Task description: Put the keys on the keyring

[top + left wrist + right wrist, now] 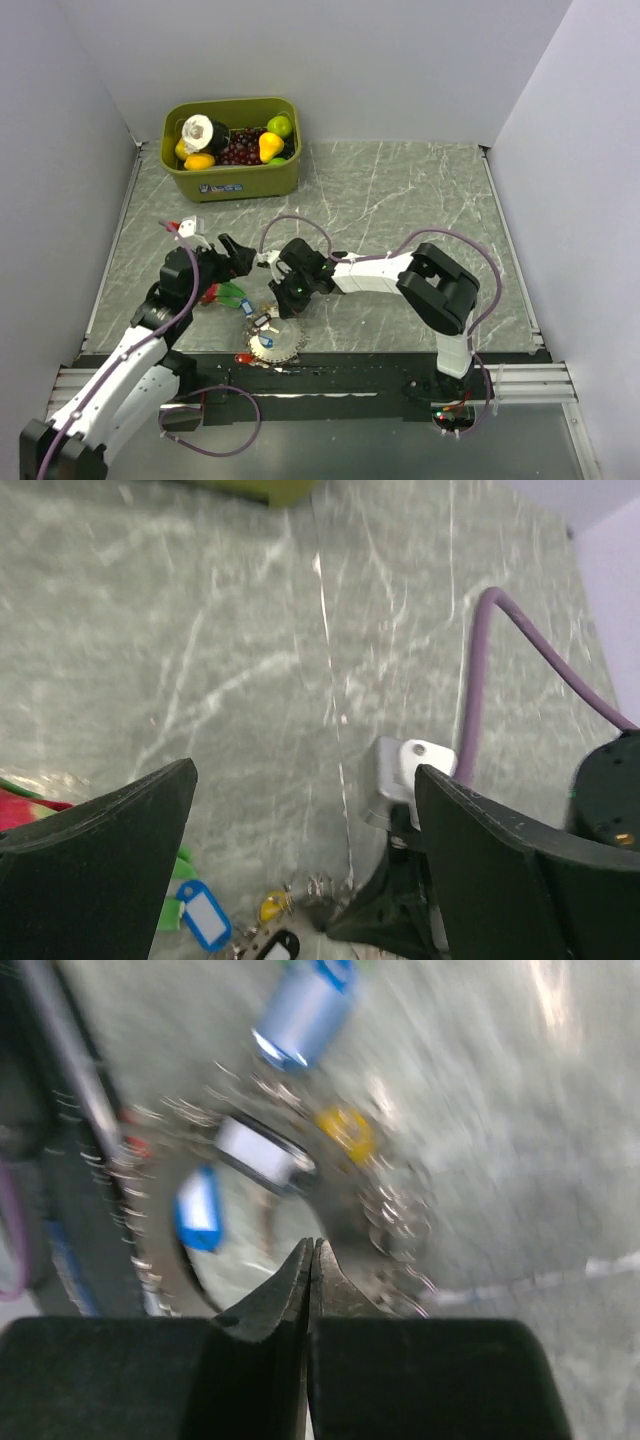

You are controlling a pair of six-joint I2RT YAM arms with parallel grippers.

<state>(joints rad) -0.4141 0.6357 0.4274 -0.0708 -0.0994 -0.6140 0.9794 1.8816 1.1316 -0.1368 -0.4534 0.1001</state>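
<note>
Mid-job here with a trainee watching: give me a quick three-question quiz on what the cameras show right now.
1. True or false: the left gripper is open.
2. The green bin sits: A) at the far left of the table; B) at its near right corner; C) between the two arms.
3. Fill in: close to the keys, the right gripper is ____ (open or shut).

Key: 1 true; 2 A; 3 shut.
</note>
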